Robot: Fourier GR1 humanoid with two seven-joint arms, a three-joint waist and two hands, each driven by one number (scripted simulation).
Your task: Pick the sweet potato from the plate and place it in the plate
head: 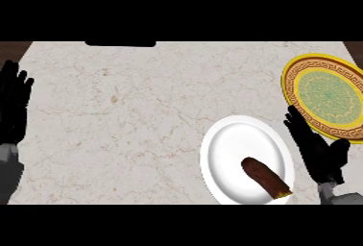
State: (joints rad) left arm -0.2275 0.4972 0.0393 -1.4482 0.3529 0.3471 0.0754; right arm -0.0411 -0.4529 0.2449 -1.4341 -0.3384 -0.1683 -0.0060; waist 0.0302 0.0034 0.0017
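A brown sweet potato [266, 178] lies on the lower right part of a white plate [234, 144] near the counter's front edge. A yellow plate [294, 65] with a green patterned centre sits at the far right, partly cut off by the view's edge. My right hand [318, 146] is open with straight fingers, just right of the white plate and below the yellow one, apart from the sweet potato. My left hand [14, 103] rests open at the left edge, fingers up.
The marble counter [127, 110] stretches wide between my hands. A dark slot [120, 43] sits at its far edge. Dark floor shows beyond the counter's corners.
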